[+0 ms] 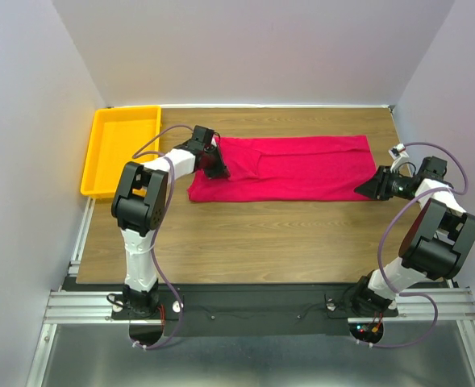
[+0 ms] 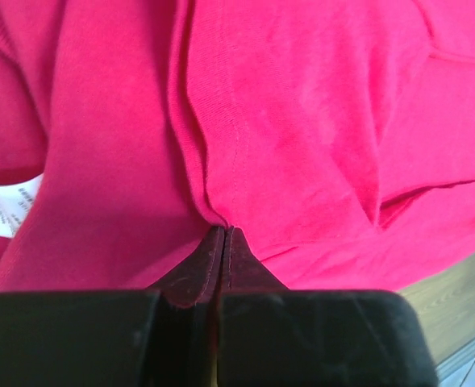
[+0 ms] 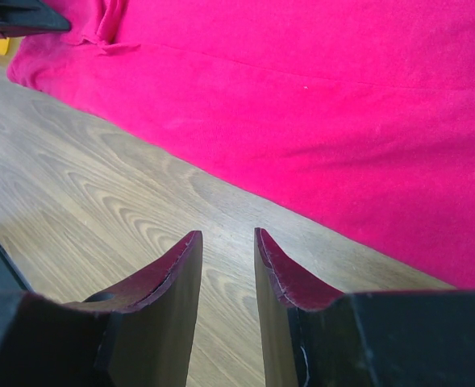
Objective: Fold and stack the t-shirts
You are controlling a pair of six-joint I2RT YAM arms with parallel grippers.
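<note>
The left end of the t-shirt (image 1: 289,167) is being covered by the left gripper (image 1: 218,168). Its white label (image 2: 7,205) is being cropped by the picture edge, the print being blurred.

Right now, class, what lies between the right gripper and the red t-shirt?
Only a bare strip of wooden table separates the open right gripper from the t-shirt; the right wrist view shows it.

Illumination: bright, even, from overhead; walls uniformly lit.
Shadows: soft and short on the table (image 1: 261,234), close under both arms.
Glare: faint sheen on the wood, right wrist view.
Focus: t-shirt (image 2: 302,121) weave sharp; left gripper (image 2: 223,231) housing slightly soft.
Colour: red heavily saturated.
</note>
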